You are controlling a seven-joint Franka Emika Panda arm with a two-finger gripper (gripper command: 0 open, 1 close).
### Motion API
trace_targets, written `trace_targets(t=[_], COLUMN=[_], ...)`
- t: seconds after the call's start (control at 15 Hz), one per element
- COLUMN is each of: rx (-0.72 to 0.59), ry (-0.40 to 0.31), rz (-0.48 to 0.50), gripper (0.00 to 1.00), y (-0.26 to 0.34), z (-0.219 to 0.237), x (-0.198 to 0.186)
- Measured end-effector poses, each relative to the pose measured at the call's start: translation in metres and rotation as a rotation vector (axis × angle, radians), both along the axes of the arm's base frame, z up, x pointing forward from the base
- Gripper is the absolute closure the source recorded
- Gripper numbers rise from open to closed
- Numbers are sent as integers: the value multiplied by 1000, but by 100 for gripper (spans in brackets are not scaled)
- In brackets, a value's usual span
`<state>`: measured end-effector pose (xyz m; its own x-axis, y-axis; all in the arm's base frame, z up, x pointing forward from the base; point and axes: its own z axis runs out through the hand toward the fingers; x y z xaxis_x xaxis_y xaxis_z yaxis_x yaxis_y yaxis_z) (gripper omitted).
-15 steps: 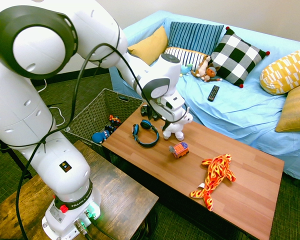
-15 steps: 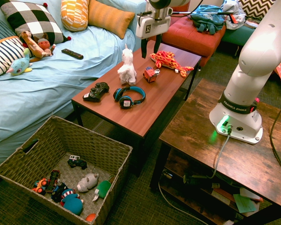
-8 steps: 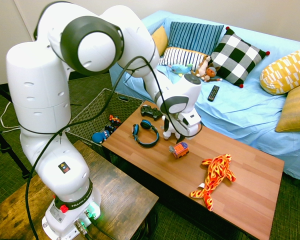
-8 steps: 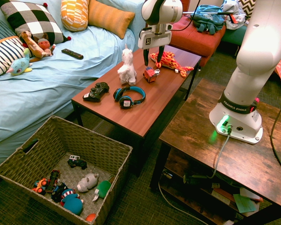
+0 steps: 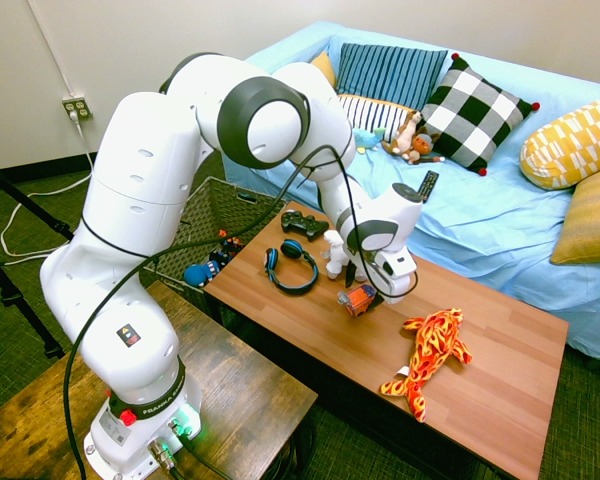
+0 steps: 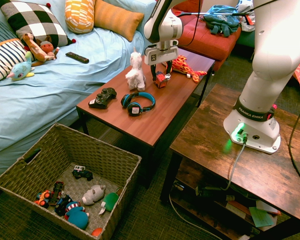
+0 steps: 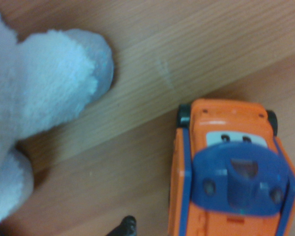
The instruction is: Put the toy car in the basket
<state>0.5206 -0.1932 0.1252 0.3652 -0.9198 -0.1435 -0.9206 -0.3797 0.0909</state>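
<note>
The claw (image 6: 161, 72), fingers apart, hovers low over the orange toy car (image 6: 161, 80) on the coffee table (image 6: 157, 109), beside the white unicorn (image 6: 136, 75).

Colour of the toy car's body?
Orange, with blue parts; the toy car shows best in the wrist view.

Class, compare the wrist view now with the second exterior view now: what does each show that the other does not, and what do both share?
Only the wrist view: the eyes on the toy car's pale windscreen strip.

Only the second exterior view: the basket, headphones and game controller.

Both: the toy car and part or all of the white unicorn plush, on the wooden table.
</note>
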Motion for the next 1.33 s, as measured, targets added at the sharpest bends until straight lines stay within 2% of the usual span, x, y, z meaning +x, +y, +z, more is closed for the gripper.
trace_targets(t=[0.07,0.33,1.0,1.2,1.33], rx=[2,-8,-13,-16,-15], ry=[4,18,45,36,3], rz=[6,22,5,7,11], gripper=[100,100,100,100,100], y=[0,10,2,-1,-3], z=[-3,-15,-18,-15,2], x=[8,22,20,16,1])
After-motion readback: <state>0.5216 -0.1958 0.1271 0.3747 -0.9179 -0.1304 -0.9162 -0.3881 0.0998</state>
